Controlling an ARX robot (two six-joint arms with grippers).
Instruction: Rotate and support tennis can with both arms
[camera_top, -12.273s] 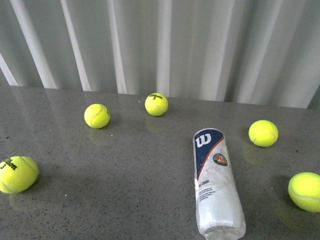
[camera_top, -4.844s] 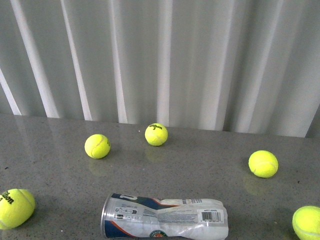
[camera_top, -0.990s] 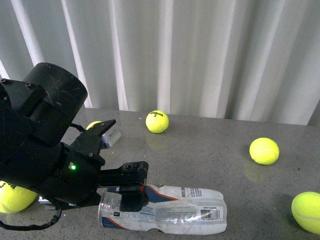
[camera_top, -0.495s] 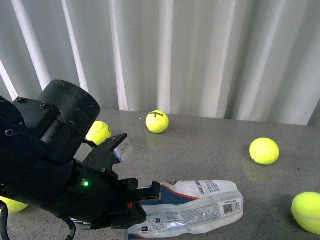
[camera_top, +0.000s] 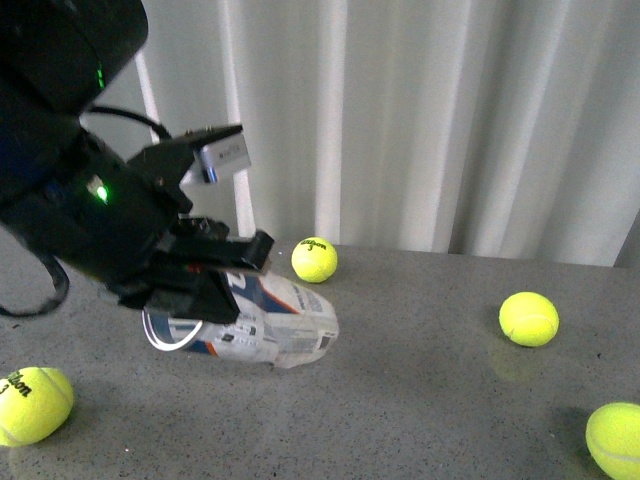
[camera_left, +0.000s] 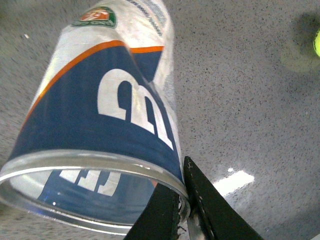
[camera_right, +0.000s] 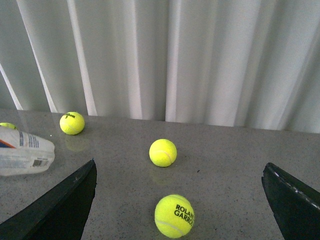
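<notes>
— What's around you?

— A grey speckled tabletop (camera_top: 420, 400) with a pleated white curtain (camera_top: 420, 120) behind it, and yellow tennis balls scattered about. The nearest ball (camera_top: 314, 259) sits just behind the can's closed end, apart from it. A second ball (camera_top: 528, 318) lies well off to the right, a third ball (camera_top: 617, 438) is cut by the right edge, and a fourth ball (camera_top: 33, 403) lies near left.

— And the tennis can?

— The tennis can (camera_top: 285, 320) is at the left of the tabletop. Its long axis runs roughly left to right, with the metal rim and open mouth toward my left and the crumpled closed end toward my right. My left claw (camera_left: 184, 210) pinches the rim wall, one finger inside the mouth and one outside. The navy label with the white W faces my left wrist camera.

— Your other claw?

— My right claw (camera_right: 179, 164) is spread wide with nothing in it, well apart from the can.

— What's hard to see?

— My left arm (camera_top: 80, 200), with its silver-grey box (camera_top: 222, 155), covers much of the rim end from the front. I cannot tell whether the closed end touches the tabletop.
</notes>
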